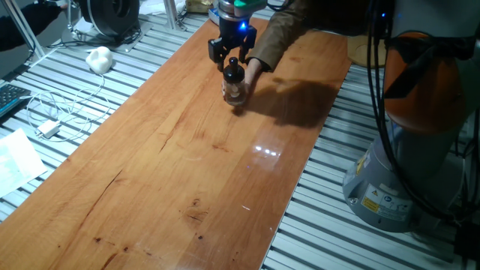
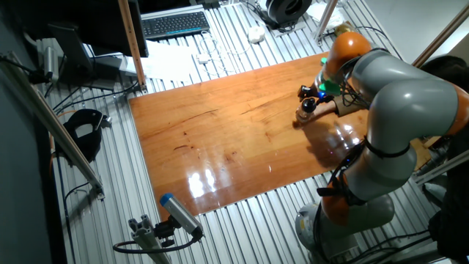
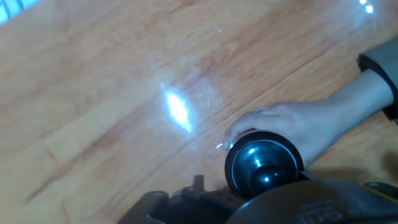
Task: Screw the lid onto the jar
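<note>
The jar (image 1: pixel 235 91) stands upright on the wooden table (image 1: pixel 187 165) at its far end, with the black lid (image 1: pixel 233 73) on top of it. A person's hand (image 1: pixel 253 70) holds the jar from the right. My gripper (image 1: pixel 232 58) hangs just above the lid, with its fingers (image 1: pixel 217 50) spread wider than the lid, so it looks open. In the hand view the lid (image 3: pixel 264 167) and its knob show from above, with the hand (image 3: pixel 292 124) wrapped round the jar below. In the other fixed view the jar (image 2: pixel 304 114) sits under my gripper (image 2: pixel 311 99).
The person's sleeved arm (image 1: pixel 289 30) reaches in from the far right. A white object (image 1: pixel 98 58) and cables (image 1: pixel 60 112) lie left of the table. A keyboard (image 2: pixel 174 23) lies beyond it. The robot base (image 1: pixel 409 165) stands right of the table edge.
</note>
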